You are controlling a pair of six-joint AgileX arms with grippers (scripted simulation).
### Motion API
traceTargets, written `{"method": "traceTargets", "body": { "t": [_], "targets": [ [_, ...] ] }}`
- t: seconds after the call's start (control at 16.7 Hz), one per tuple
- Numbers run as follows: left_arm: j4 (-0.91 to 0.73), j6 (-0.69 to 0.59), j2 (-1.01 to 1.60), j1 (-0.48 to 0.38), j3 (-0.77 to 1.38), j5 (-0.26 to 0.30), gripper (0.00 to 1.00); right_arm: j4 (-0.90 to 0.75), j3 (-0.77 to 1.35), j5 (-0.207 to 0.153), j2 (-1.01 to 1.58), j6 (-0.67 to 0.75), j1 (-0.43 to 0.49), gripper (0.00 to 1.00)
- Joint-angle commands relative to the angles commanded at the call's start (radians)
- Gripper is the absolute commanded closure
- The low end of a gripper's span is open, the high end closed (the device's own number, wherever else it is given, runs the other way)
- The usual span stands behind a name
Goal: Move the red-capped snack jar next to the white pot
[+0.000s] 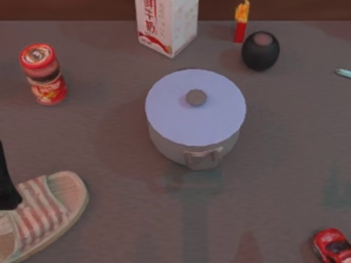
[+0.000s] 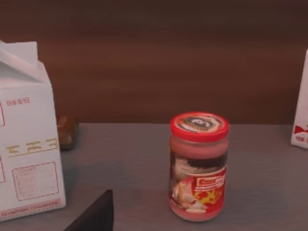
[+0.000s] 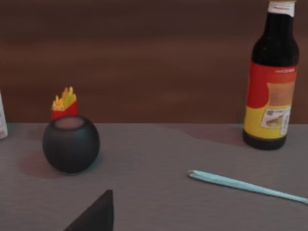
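The red-capped snack jar [image 1: 43,74] stands upright at the table's far left, well apart from the white pot [image 1: 195,115] in the middle. The pot has a flat pale lid, a dark knob and a handle facing the near edge. In the left wrist view the jar [image 2: 198,166] stands just ahead of my left gripper [image 2: 194,227], which is open and not touching it; only one dark finger [image 2: 95,216] shows. Part of my left arm [image 1: 4,186] shows at the left edge. My right gripper [image 3: 137,226] is open and empty, out of the top view.
A milk carton [image 1: 167,24], a red carton of toy fries [image 1: 241,22] and a black speaker [image 1: 260,50] stand behind the pot. A striped slipper [image 1: 41,211] lies near left, a red toy car [image 1: 332,245] near right. The right wrist view shows a sauce bottle [image 3: 272,82] and a pale blue stick [image 3: 245,185].
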State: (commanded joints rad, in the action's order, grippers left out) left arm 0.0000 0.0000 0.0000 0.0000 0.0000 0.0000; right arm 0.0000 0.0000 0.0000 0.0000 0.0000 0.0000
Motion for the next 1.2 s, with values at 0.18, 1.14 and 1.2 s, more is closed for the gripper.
{"method": "traceTargets", "body": {
  "t": [0.18,1.14,1.2],
  "targets": [
    [-0.002,0.003,0.005,0.001,0.008,0.000,0.00,0.000,0.000,0.000,0.000,0.000,0.000,0.00],
    [-0.538,0.352,0.926,0.005,1.010,0.086,0.00,0.000,0.000,0.000,0.000,0.000,0.000,0.00],
    [-0.601,0.383,1.027,0.004,1.093,0.094,0.00,0.000,0.000,0.000,0.000,0.000,0.000,0.00]
  ]
}}
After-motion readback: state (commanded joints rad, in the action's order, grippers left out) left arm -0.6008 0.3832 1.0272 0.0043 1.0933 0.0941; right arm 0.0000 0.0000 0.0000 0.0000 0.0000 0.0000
